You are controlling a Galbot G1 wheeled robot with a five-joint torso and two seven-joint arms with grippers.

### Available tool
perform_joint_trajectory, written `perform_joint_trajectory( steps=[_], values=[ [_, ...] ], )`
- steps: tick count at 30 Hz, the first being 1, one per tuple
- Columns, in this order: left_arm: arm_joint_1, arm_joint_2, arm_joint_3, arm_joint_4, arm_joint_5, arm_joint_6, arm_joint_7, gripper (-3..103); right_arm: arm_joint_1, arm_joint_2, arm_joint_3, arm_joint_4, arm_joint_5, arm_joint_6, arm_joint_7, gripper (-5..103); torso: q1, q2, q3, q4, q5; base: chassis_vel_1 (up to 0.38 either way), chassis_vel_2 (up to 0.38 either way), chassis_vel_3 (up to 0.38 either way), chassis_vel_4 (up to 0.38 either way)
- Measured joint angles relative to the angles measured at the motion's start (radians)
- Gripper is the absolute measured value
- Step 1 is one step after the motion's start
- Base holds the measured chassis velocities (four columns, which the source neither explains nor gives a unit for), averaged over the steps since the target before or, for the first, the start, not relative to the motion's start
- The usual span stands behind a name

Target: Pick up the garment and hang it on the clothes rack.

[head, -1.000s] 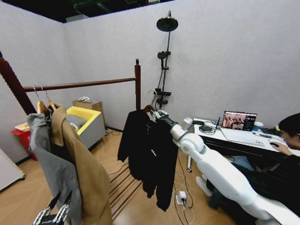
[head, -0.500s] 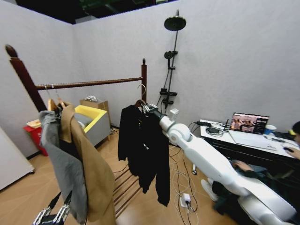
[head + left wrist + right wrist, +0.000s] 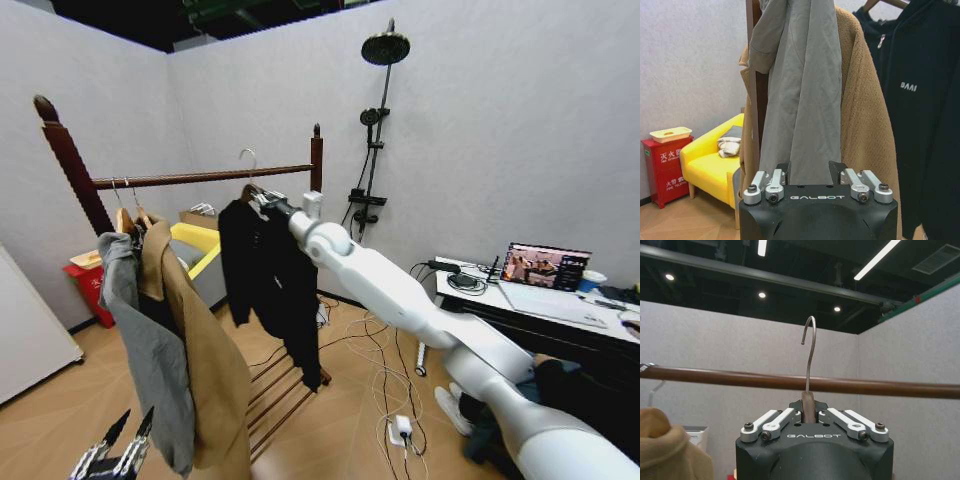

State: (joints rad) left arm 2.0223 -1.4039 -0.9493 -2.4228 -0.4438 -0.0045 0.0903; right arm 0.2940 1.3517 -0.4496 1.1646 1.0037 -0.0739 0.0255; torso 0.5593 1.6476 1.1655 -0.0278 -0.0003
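The right gripper (image 3: 810, 416) is clamped on the neck of the wooden hanger (image 3: 809, 405) that carries the garment (image 3: 268, 275). In the head view the right arm reaches forward and left, holding the garment up just in front of the rack (image 3: 205, 177), between its two posts. In the right wrist view the hook (image 3: 810, 347) stands upright with its curved tip above the bar (image 3: 790, 381); the hook is not over the bar.

The garment hangs limp and black; white lettering on its chest reads roughly "BAAI" (image 3: 908, 86).

A tan coat (image 3: 205, 350) and a grey top (image 3: 145, 350) already hang at the rack's left end.

The left gripper (image 3: 815, 187) sits low, near the grey top, with its fingers spread and nothing between them. Both gripper housings are marked "GALBOT".

A red cabinet (image 3: 667, 170) with Chinese characters stands beside a yellow armchair (image 3: 715, 167).
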Motion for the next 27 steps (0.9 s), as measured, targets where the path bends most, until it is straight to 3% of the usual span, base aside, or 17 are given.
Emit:
perform_joint_trajectory(
  steps=[11,19,27],
  values=[
    [0.0,0.0,0.0,0.0,0.0,0.0,0.0,46,0.038,0.152,0.008,-0.263,-0.069,0.024,-0.019,10,0.001,0.001,0.0,0.0,0.0002,0.0,0.0,0.0,0.0],
    [0.0,0.0,0.0,0.0,0.0,0.0,0.0,46,0.077,0.204,0.003,-0.317,-0.087,0.025,-0.024,10,0.001,0.002,0.001,0.0,0.0001,0.0,0.0,0.0,0.0],
    [0.0,0.0,0.0,0.0,0.0,0.0,0.0,46,0.077,0.222,-0.01,-0.327,-0.085,-0.031,0.025,10,0.001,0.002,0.001,-0.0002,0.0003,0.0,0.0,0.0,0.0]
  ],
)
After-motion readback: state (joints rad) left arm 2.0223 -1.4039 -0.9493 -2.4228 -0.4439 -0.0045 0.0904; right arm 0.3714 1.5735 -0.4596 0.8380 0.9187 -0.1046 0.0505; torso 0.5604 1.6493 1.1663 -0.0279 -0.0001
